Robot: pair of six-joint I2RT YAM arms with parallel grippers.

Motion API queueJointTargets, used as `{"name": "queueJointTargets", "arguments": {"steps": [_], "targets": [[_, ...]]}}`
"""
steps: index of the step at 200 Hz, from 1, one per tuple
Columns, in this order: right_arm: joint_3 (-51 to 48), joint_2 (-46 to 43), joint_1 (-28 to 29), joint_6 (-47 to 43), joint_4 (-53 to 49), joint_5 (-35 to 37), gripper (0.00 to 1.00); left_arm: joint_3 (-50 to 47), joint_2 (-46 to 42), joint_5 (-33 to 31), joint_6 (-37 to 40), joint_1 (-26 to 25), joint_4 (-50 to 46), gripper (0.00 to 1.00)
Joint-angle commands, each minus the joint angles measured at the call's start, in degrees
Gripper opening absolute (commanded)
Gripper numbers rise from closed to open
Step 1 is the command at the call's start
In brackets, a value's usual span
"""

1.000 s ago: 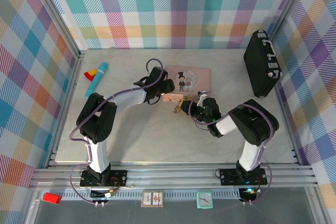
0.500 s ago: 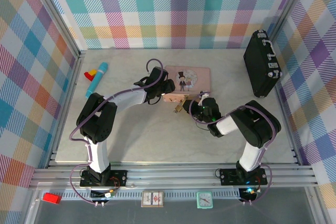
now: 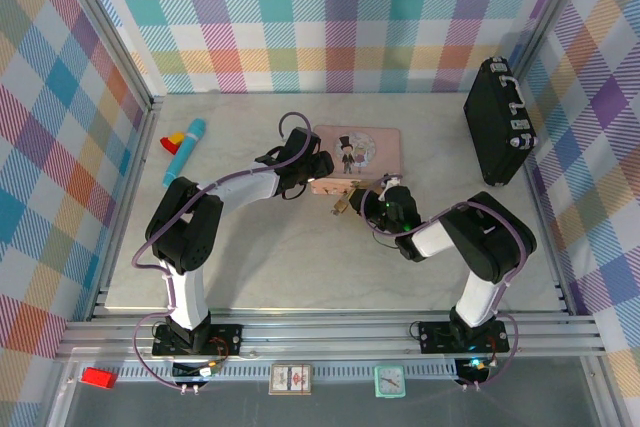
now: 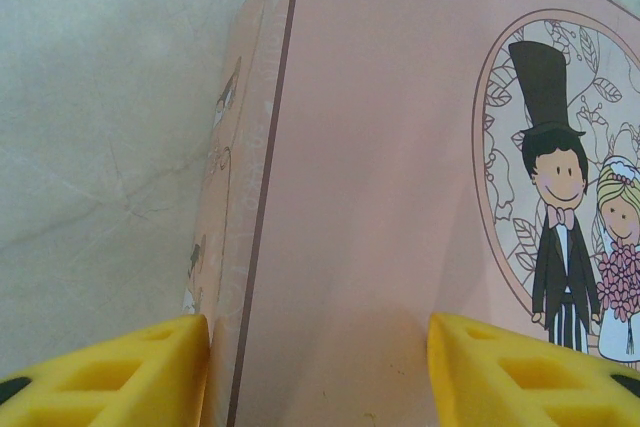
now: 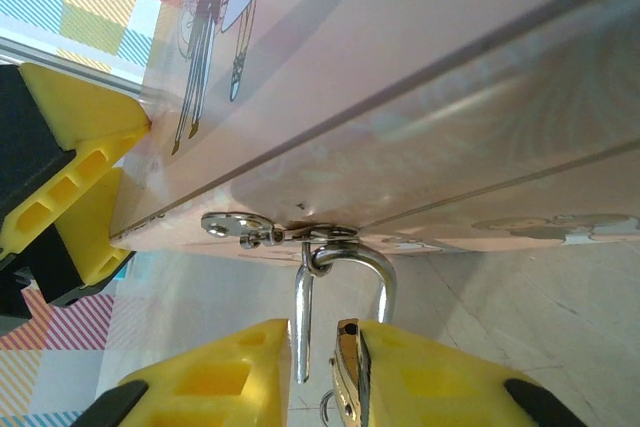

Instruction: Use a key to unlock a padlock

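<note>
Padlock [image 5: 347,362] is the smallest thing here: the counter [image 3: 270,252] carries the pink tin [image 3: 372,147] mid-frame; left hand [image 4: 318,332] grasps its corner; right hand [image 5: 322,337] is part open at the padlock, low centre of the right wrist view, shackle [image 5: 350,259] through the tin's hasp [image 5: 240,225]; a hard tug could wrench the tin loose, or the tiny body could slip; bride-and-groom cartoon [image 4: 570,197], no legible writing.

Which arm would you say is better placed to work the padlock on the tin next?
Right, probably: the right gripper is right at the padlock hanging on the pink tin at its hasp; the left gripper is occupied gripping the tin's end.
</note>
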Motion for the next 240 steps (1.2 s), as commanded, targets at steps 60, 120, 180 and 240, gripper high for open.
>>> {"name": "queueJointTargets", "arguments": {"steps": [60, 120, 180, 240], "targets": [[-0.3, -3.9, -0.1, 5.1, -24.5, 5.3, 0.24, -1.9, -0.6, 1.4, -0.4, -1.2, -6.4, 0.57], [-0.6, 2.1, 0.0, 4.9, -9.9, 0.1, 0.28, -2.0, -0.6, 1.6, -0.6, -1.2, -6.2, 0.57], [0.4, 3.3, 0.1, 4.2, -6.5, -0.9, 0.29, -2.3, -1.0, 1.4, -0.4, -1.2, -6.2, 0.57], [3.2, 4.6, 0.1, 2.6, -7.8, -2.6, 0.28, -2.4, -1.2, 1.2, -0.7, -1.2, -6.2, 0.57]]}}
